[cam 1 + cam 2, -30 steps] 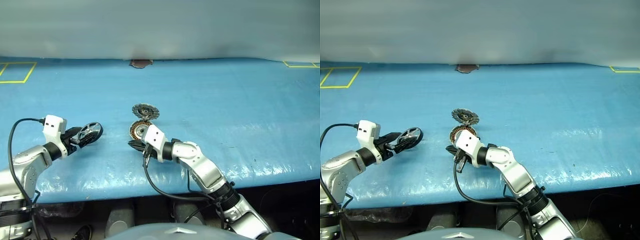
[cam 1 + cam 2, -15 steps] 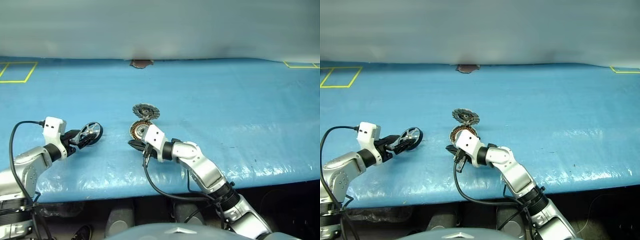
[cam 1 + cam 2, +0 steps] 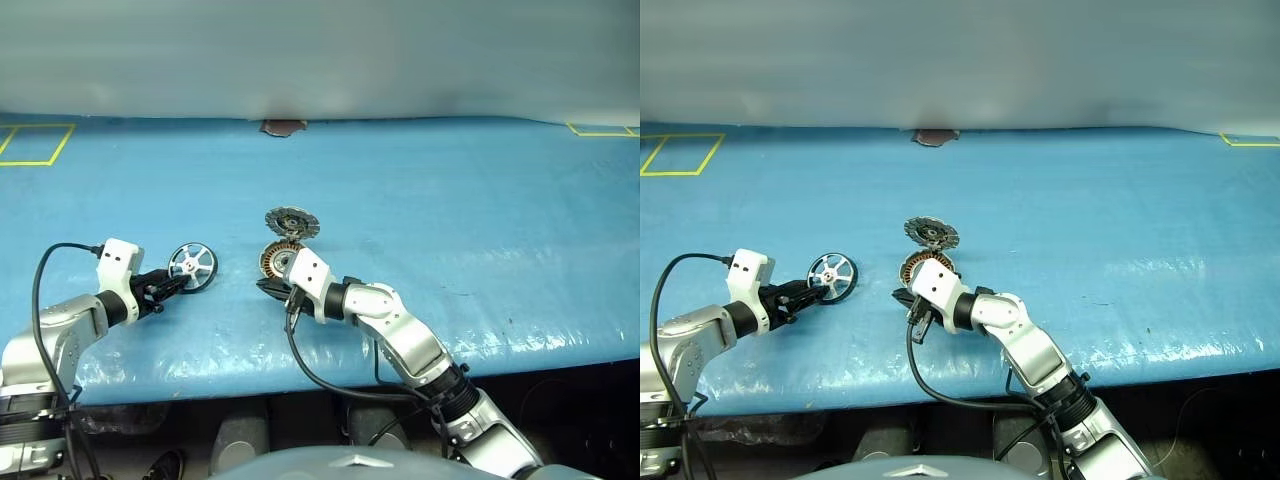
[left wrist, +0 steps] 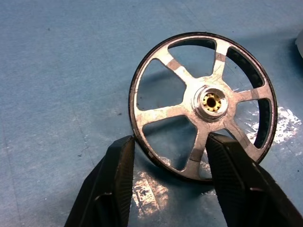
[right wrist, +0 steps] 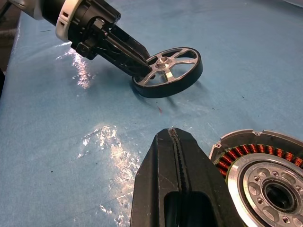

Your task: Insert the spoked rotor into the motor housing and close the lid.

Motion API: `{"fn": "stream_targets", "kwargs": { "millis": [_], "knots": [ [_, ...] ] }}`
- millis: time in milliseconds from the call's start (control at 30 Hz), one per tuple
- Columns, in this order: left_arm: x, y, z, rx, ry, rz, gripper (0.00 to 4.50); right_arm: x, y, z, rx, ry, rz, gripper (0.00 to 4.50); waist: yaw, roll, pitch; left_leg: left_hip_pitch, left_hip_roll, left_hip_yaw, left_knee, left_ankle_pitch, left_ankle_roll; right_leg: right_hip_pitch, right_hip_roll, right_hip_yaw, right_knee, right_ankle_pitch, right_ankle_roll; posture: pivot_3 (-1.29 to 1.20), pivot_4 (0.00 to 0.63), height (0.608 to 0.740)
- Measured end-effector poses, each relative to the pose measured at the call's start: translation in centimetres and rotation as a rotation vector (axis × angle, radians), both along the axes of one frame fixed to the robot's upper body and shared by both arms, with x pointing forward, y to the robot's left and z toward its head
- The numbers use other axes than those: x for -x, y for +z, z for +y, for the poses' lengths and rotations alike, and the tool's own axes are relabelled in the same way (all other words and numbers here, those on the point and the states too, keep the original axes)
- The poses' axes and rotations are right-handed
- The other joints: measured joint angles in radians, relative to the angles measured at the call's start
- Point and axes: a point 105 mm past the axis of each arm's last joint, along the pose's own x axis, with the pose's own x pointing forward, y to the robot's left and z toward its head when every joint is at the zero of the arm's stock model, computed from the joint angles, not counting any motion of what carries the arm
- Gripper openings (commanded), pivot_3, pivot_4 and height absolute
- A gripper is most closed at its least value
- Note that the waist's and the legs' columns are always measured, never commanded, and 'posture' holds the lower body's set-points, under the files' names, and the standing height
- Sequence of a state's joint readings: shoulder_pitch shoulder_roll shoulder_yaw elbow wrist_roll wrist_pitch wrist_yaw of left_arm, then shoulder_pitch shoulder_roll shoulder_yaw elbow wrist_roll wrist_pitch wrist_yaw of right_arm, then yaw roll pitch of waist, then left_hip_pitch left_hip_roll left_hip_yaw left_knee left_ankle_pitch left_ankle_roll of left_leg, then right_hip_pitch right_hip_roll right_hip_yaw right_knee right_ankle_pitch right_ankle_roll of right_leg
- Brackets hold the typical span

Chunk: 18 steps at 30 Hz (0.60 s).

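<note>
Still at the Pickup: Rotor Not Yet Lifted

Left claw straddles the near rim of the spoked rotor, one finger outside the rim and the other over a spoke; whether the fingers press the rim cannot be told. The rotor rests on the blue bench, toward its left side and set back from the front edge, well apart from the motor housing. The housing lies open near the middle of the bench, its copper windings exposed, with the lid touching its far edge. Right claw, fingers pressed together and empty, rests just beside the housing. The step in hand appears to be grasping the rotor. The next move calls for a firm pinch on the rim, then carrying the rotor level over the housing's hub.
</note>
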State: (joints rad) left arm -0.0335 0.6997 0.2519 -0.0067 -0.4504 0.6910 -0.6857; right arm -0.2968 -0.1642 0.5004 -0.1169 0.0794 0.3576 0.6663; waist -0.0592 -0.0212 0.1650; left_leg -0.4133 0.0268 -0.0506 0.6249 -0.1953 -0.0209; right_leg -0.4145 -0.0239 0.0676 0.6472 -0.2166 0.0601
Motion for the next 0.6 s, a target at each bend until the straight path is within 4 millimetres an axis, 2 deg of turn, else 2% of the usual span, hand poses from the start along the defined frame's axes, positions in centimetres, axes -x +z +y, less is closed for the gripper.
{"fn": "stream_targets", "kwargs": {
  "millis": [133, 300, 400, 433, 600],
  "knots": [
    [-0.5, 0.2, 0.3, -0.005, 0.03, -0.015, 2.28, -0.1, 0.0, 0.0, 0.001, -0.006, -0.002, 0.0, 0.0, 0.0, 0.0, 0.0, 0.0, 0.0, 0.0, 0.0, 0.0, 0.0, 0.0, 0.0, 0.0, 0.0, 0.0, 0.0, 0.15, 0.74],
    [-1.3, 0.6, 2.0, -0.022, 0.134, -0.063, 2.28, -0.1, 0.0, -0.1, 0.003, -0.012, -0.005, 0.0, 0.0, 0.0, 0.0, 0.0, 0.0, 0.0, 0.0, 0.0, 0.0, 0.0, 0.0, 0.0, 0.0, 0.0, 0.0, 0.0, 0.15, 0.74],
    [-1.3, 0.7, 2.0, -0.02, 0.133, -0.071, 2.86, -0.2, -0.1, -0.1, 0.005, -0.013, -0.003, 0.0, 0.0, 0.0, 0.0, 0.0, 0.0, 0.0, 0.0, 0.0, 0.0, 0.0, 0.0, 0.0, 0.0, 0.0, 0.0, 0.0, 0.15, 0.74],
    [-1.3, 0.7, 2.0, -0.02, 0.136, -0.069, 3.2, -0.2, -0.2, -0.1, 0.006, -0.014, -0.002, 0.0, 0.0, 0.0, 0.0, 0.0, 0.0, 0.0, 0.0, 0.0, 0.0, 0.0, 0.0, 0.0, 0.0, 0.0, 0.0, 0.0, 0.15, 0.74],
    [-1.4, 0.6, 2.1, -0.014, 0.157, -0.073, 3.2, -0.3, -0.4, -0.2, 0.014, -0.017, -0.002, 0.0, 0.0, -0.001, 0.0, 0.0, 0.0, 0.0, 0.001, 0.0, 0.0, 0.0, 0.0, 0.0, 0.0, 0.0, 0.0, 0.0, 0.15, 0.74]
  ]
}}
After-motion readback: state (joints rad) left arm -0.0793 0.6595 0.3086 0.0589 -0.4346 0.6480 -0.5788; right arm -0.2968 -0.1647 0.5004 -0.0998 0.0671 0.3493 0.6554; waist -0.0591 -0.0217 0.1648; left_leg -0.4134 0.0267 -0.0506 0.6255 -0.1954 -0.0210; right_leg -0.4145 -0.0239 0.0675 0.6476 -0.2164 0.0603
